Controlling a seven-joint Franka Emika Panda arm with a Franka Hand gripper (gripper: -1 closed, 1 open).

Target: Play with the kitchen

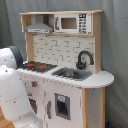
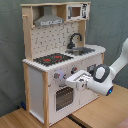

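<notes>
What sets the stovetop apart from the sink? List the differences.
The stovetop is a flat black surface with red burner rings; the sink is a sunken grey basin. The sink has a black curved faucet standing behind it; the stovetop sits under the grey hood instead. Both are set side by side in the toy kitchen's countertop.

The kitchen point(image 1: 65, 65) stands tall in pale wood and white panels in the first exterior view. Up top, a grey hood point(image 1: 39, 26) sits left of a microwave point(image 1: 73, 23). Below them, on the worktop point(image 1: 102, 78), a black and red stovetop point(image 1: 38, 66) lies left of the sink point(image 1: 71, 74), with a black faucet point(image 1: 84, 58) arching at the sink's far right. A small dark panel point(image 1: 62, 107), perhaps a dispenser, marks the front. The white arm point(image 1: 14, 95) fills the near left corner, covering the lower left front.
</notes>
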